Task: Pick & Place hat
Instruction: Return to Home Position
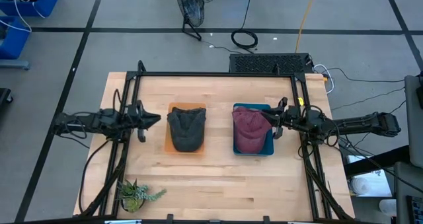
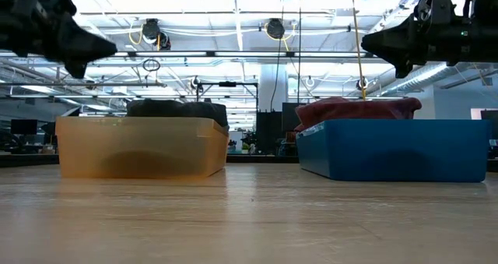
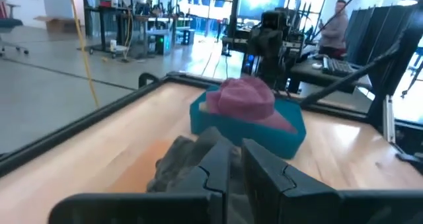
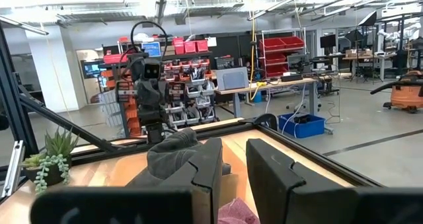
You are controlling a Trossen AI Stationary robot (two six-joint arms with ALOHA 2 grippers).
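A dark grey hat (image 1: 187,128) lies heaped in an orange bin (image 2: 140,147) at the table's middle left. A maroon hat (image 1: 250,128) lies in a blue bin (image 2: 397,151) at the middle right, rising above its rim. My left gripper (image 1: 157,118) hovers left of the orange bin, pointing level at the grey hat (image 3: 182,158), its fingers shut and holding nothing. My right gripper (image 1: 269,118) hovers over the blue bin's right edge, pointing toward the maroon hat. Its fingers (image 4: 277,171) stand a little apart with nothing between them.
A small potted plant (image 1: 135,194) stands at the table's near left corner. Black frame rails (image 1: 218,74) run along the table's far, left and right sides. Bare wood (image 1: 218,184) lies in front of both bins. A person (image 3: 334,26) is in the room beyond the table.
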